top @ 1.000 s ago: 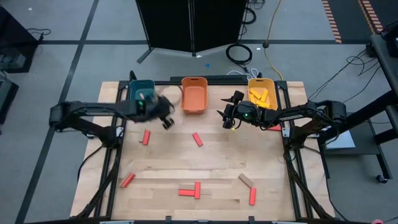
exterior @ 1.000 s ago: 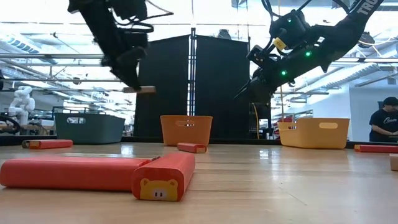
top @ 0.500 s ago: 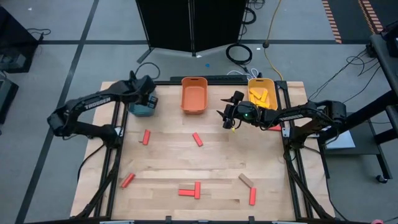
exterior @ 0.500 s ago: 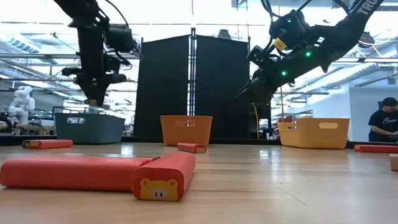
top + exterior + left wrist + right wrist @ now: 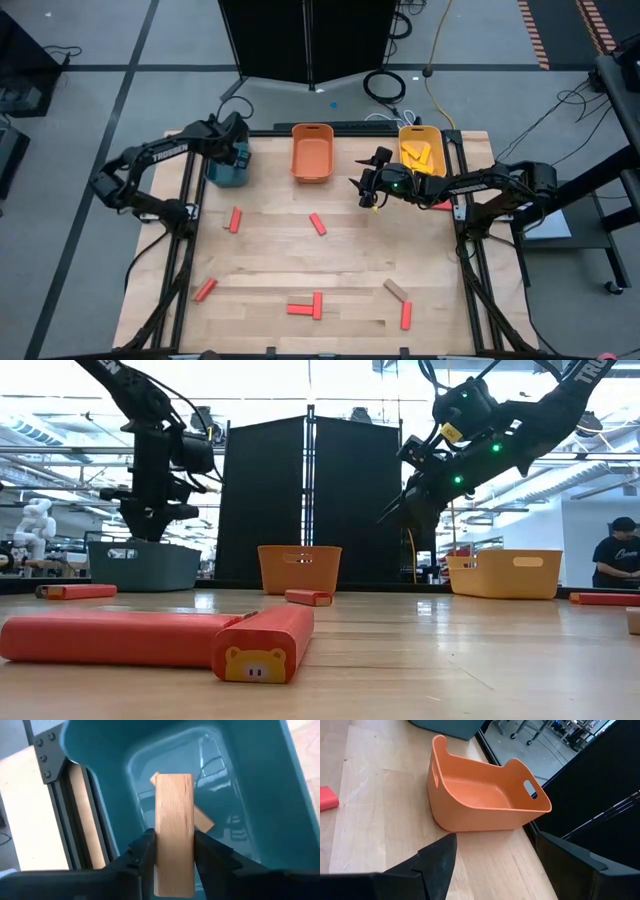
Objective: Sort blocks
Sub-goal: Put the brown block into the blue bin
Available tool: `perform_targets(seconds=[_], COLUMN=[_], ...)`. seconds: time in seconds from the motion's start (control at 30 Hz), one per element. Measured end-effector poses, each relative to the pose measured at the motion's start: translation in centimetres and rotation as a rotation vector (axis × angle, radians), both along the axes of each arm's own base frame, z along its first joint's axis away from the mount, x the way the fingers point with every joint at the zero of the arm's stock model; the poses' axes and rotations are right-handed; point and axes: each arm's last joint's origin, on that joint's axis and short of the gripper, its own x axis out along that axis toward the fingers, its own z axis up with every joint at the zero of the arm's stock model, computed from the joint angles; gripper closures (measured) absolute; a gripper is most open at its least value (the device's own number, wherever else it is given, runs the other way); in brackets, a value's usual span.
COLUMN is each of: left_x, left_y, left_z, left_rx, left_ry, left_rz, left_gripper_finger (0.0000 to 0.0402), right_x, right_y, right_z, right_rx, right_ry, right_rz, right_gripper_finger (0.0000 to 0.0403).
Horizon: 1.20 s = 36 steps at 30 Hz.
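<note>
In the left wrist view my left gripper [image 5: 175,851] is shut on a tan wood block [image 5: 173,820] above the teal bin [image 5: 260,795]. Another tan block [image 5: 202,822] lies on the bin's floor. The high view places that gripper [image 5: 233,158] over the teal bin [image 5: 226,172] at the far left. My right gripper [image 5: 366,190] hovers open between the orange bin [image 5: 312,152] and the yellow bin [image 5: 421,148], which holds yellow blocks [image 5: 422,155]. Red blocks [image 5: 235,220] [image 5: 317,223] [image 5: 205,290] and a tan block [image 5: 397,290] lie flat on the table. My left gripper pinches the tan block between its two fingers [image 5: 146,856], which press on the two long side faces of the near half [image 5: 172,870]. It comes from above, pointing down into the bin, and the block's length runs across the fingers. The block is lifted clear, its broad side toward the bin floor.
A red pair with a tan block [image 5: 303,306] and another red block [image 5: 406,315] lie near the table's near edge; one red block [image 5: 440,205] sits by the right frame. The orange bin [image 5: 485,795] is in front of my right gripper. A person [image 5: 615,560] stands beyond the table.
My left gripper has carried the tan block from over the table toward the far-left corner, and now stands over the teal bin. It has turned to point down, then dropped a little toward the bin.
</note>
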Motion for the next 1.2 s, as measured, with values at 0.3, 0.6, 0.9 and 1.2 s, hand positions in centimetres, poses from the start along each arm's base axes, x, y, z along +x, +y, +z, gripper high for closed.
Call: perform_targets(seconds=[0.3,0.6,0.9,1.2], left_x=[0.2,2.3,3.9,4.8], left_y=[0.3,-3.7,-10.4,-13.7], left_z=[0.0,3.5,3.9,1.3], left_rx=[-0.014,-0.105,-0.245,-0.335], left_ry=[0.039,-0.246,-0.198,0.053], left_rz=[-0.103,-0.289,-0.322,-0.297], left_gripper_finger=[0.0191,0.0174,0.0174,0.0174], right_x=[0.0,0.0,0.0,0.0], right_y=[0.0,0.0,-0.1,-0.1], right_z=[0.0,0.0,0.0,0.0], right_rx=[-0.027,0.008,0.01,0.021], right_ry=[0.019,-0.005,-0.014,-0.019], right_rz=[0.008,-0.007,-0.008,-0.012], right_gripper_finger=[0.0135,0.0135,0.0135,0.0135])
